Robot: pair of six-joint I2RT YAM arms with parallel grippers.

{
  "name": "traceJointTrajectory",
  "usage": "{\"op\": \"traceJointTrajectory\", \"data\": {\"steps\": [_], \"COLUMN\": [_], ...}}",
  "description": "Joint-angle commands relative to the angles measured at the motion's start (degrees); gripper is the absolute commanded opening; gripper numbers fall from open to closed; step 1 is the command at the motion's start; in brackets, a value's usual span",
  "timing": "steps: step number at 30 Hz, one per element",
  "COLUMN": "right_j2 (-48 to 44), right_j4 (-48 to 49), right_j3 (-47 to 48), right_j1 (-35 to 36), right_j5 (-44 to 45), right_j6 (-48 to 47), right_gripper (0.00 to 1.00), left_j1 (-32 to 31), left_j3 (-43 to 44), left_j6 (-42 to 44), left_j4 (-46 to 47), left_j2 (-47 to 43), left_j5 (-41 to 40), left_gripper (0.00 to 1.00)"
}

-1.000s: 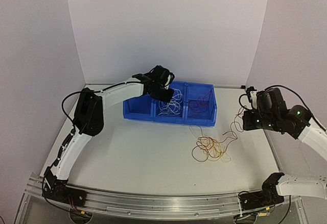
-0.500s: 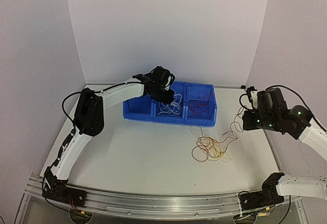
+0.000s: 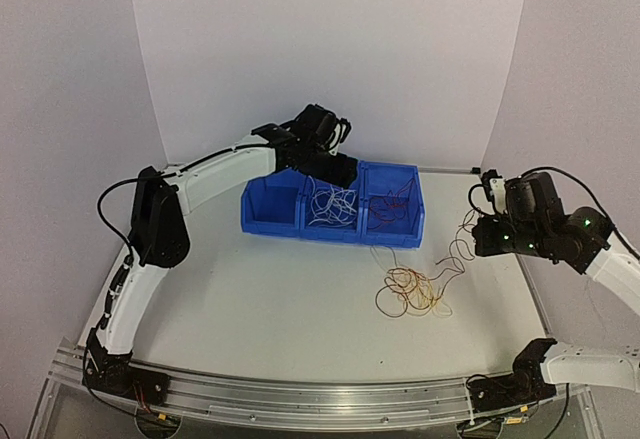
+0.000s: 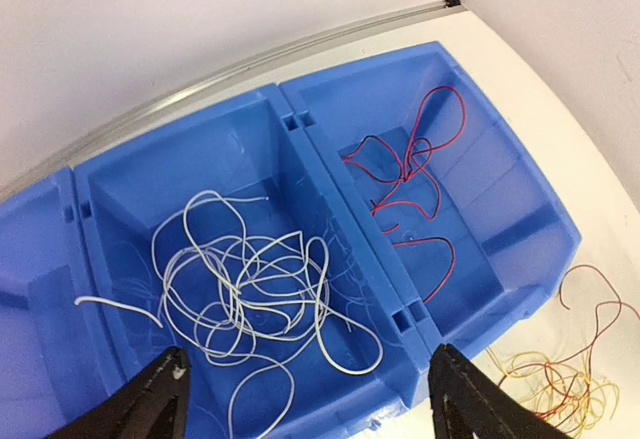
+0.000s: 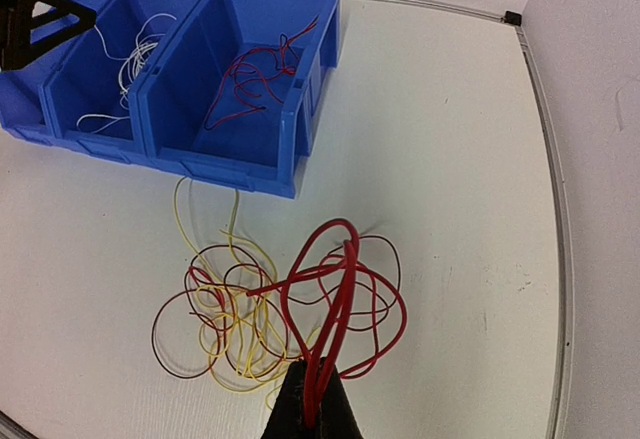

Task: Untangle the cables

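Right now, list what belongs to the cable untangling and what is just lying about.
Job: white wires and red wires in the blue bin; yellow and red tangle on the table; red loop pinched by the right gripper.
Lying about: metal rail at the table's near edge.

White cables (image 4: 250, 299): thin, loose overlapping loops lying in the middle compartment of the blue bin (image 4: 300, 134), with one end trailing toward its left wall. Red cables (image 4: 405, 174): a few thin red and dark strands curled in the right compartment. Yellow and dark red cables (image 5: 225, 314): a tangled pile on the table (image 5: 440, 159) near the bin front, with two yellow strands reaching up to the bin. Bright red cable (image 5: 335, 279): tall loops over the pile's right side, pinched in the right gripper (image 5: 312, 404).
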Motion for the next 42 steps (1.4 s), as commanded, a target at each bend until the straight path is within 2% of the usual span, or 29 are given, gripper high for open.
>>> {"op": "traceJointTrajectory", "data": {"steps": [1, 3, 8, 18, 23, 27, 35, 42], "right_j2": [-0.1, 0.4, 3.5, 12.3, 16.8, 20.9, 28.2, 32.0], "right_j4": [0.9, 1.0, 1.7, 3.4, 7.0, 10.8, 16.2, 20.7], "right_j3": [3.4, 4.6, 12.5, 32.5, 39.3, 44.8, 56.9, 62.4], "right_j1": [-0.1, -0.1, -0.1, 0.0, 0.0, 0.0, 0.0, 0.0], "right_j5": [-1.8, -3.4, -12.9, -28.3, -31.6, -31.4, -31.0, -27.4], "right_j6": [0.1, -0.4, -1.3, -3.9, -4.8, -5.6, -4.8, -5.7], "right_gripper": [0.0, 0.0, 0.0, 0.0, 0.0, 0.0, 0.0, 0.0], "left_j1": [-0.8, -1.2, -2.1, -3.4, -3.5, -3.5, -3.7, -4.4], "left_j3": [1.1, -0.1, -7.7, -43.9, -55.7, -60.6, -64.8, -67.0], "left_j6": [0.6, 0.5, -0.3, -4.8, -8.5, -10.7, -12.0, -11.3], "left_j4": [0.0, 0.3, 3.7, 18.5, 21.5, 22.7, 24.3, 28.1], "left_j2": [-5.8, -7.2, -14.3, -41.1, -48.8, -50.5, -49.2, -48.5], "left_j5": [-2.3, -2.6, -2.4, -4.8, -3.5, -1.2, 2.5, 5.9], "left_gripper": [0.92, 0.99, 1.0, 1.0, 1.0, 1.0, 1.0, 1.0]}}
